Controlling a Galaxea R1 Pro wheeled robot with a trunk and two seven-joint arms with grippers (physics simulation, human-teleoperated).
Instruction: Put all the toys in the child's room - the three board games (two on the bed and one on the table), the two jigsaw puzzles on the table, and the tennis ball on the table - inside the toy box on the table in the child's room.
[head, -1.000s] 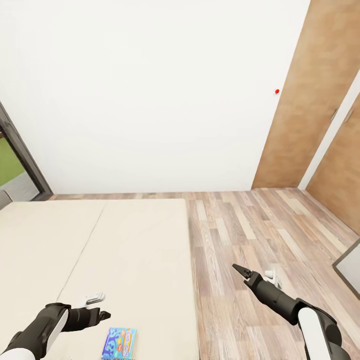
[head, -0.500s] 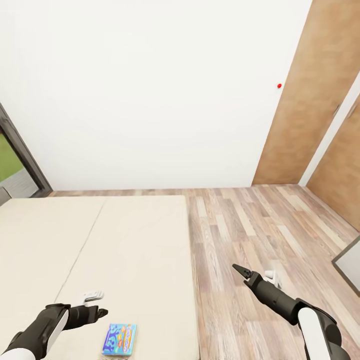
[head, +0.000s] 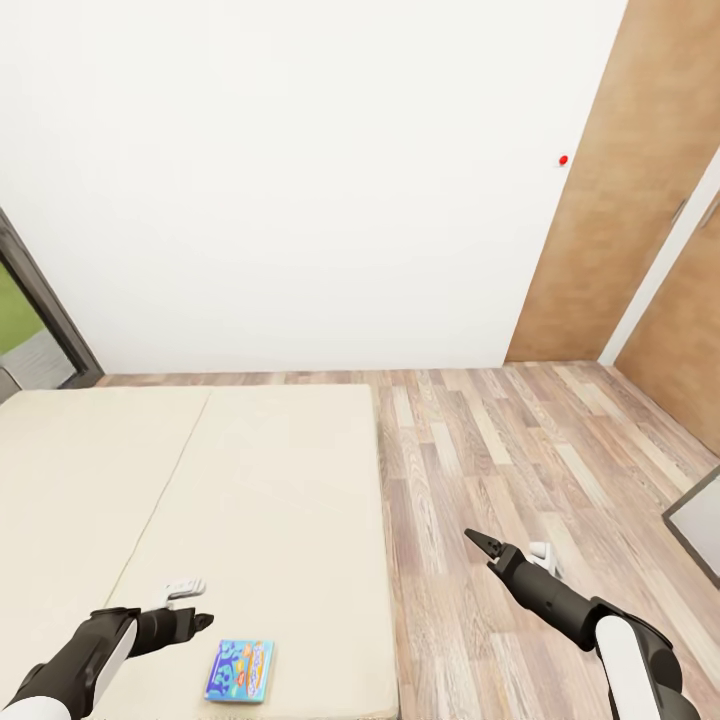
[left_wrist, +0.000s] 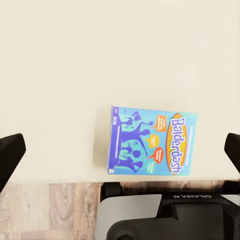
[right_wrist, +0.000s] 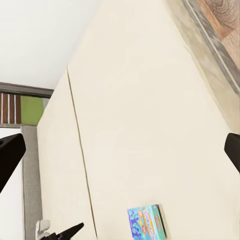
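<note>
A blue board game (head: 240, 671) printed "Balderdash" lies flat on the cream bed (head: 250, 480), close to the bed's near edge. My left gripper (head: 193, 606) hovers just left of it and a little beyond, over the mattress. In the left wrist view the game (left_wrist: 152, 141) lies below the open left gripper (left_wrist: 122, 151), whose black fingertips (left_wrist: 11, 152) stand wide apart. My right gripper (head: 484, 545) hangs over the wood floor to the right of the bed, open and holding nothing. Its wrist view looks across the bed to the game (right_wrist: 146, 222). The toy box and table are out of view.
Wood-plank floor (head: 500, 450) runs right of the bed to brown wooden doors (head: 620, 200). A white wall (head: 300, 200) stands behind. A dark-framed window (head: 40, 320) is at the left. A grey panel (head: 700, 520) shows at the right edge. My grey base (left_wrist: 165, 220) sits against the bed's near edge.
The whole view has shifted, so the wall and bed sit higher in the picture and the game shows whole. Both arms keep nearly the same pose.
</note>
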